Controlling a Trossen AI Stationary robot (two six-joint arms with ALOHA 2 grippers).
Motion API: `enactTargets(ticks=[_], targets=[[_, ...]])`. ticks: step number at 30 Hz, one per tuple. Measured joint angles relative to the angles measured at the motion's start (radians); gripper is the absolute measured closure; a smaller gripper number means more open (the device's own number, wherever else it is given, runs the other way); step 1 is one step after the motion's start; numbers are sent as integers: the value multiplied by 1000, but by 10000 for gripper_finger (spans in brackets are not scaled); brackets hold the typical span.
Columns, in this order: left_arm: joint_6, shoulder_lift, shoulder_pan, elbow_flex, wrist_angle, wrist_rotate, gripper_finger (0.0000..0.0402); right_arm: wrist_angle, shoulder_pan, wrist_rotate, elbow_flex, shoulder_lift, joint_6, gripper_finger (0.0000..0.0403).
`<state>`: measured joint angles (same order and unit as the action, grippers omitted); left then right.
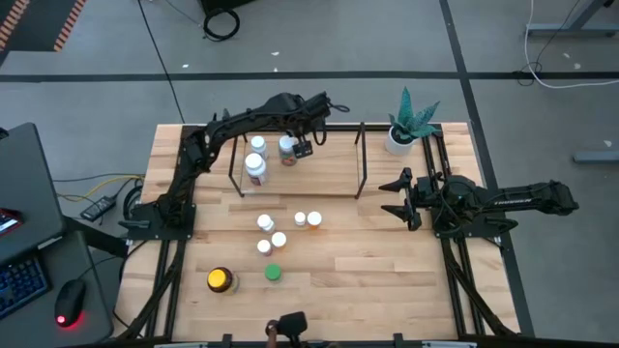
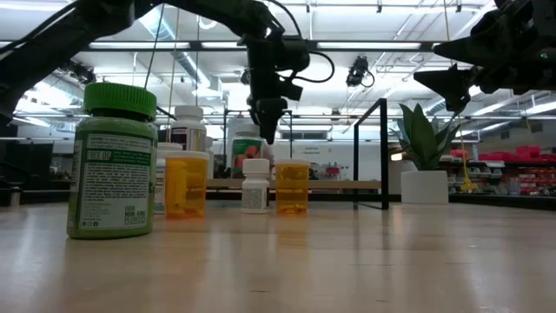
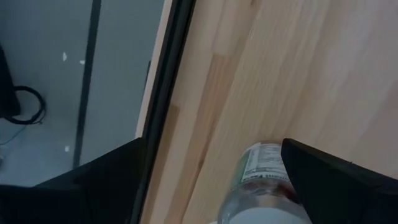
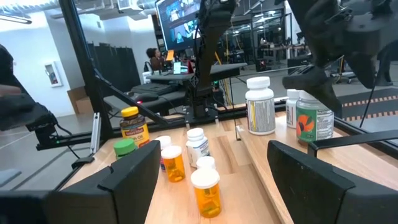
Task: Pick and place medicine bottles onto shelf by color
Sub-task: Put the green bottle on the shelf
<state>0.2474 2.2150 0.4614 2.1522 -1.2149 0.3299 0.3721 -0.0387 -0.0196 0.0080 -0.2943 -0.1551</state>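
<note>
three white-capped bottles point(image 1: 256, 159) already stand on the shelf point(image 1: 363, 159), a black rod frame w/ a light wood base at the back of the butcher-block table point(image 1: 387, 271). left gripper point(image 1: 302, 145) hangs over the rightmost one, the bottle w/ a red/green label point(image 1: 287, 149); in the left wrist view its fingers point(image 3: 336, 180) are spread either side of that bottle point(image 3: 264, 186), so released, not clamped on it.

right gripper point(image 1: 392, 196) sits off to the right side of the table, near the shelf's right end, fingers apart & holding nothing.

mid-table, in front of the shelf, there's a loose cluster of small bottles point(image 1: 280, 230): white caps, a couple w/ orange bodies point(image 2: 291, 187). nearer the front edge are the green bottle point(image 1: 273, 274) and an amber-yellow bottle w/ a yellow cap point(image 1: 220, 280), just beside each other.

white pot w/ a spiky green plant point(image 1: 404, 126) sits at the back right corner.

room: grey concrete floor, cables, a keyboard & mouse point(image 1: 66, 304) on a dark desk left of the table. low view shows ceiling strip lights and red shelving far back. right wrist view catches a person point(image 4: 152, 59) seated by monitors in the bg.
</note>
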Motion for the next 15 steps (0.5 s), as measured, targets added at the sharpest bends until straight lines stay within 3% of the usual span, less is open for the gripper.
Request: enactTargets(ticks=[15], targets=[[-53,0,9,0,-104,12,22,0,0,0,0,0,0,100]])
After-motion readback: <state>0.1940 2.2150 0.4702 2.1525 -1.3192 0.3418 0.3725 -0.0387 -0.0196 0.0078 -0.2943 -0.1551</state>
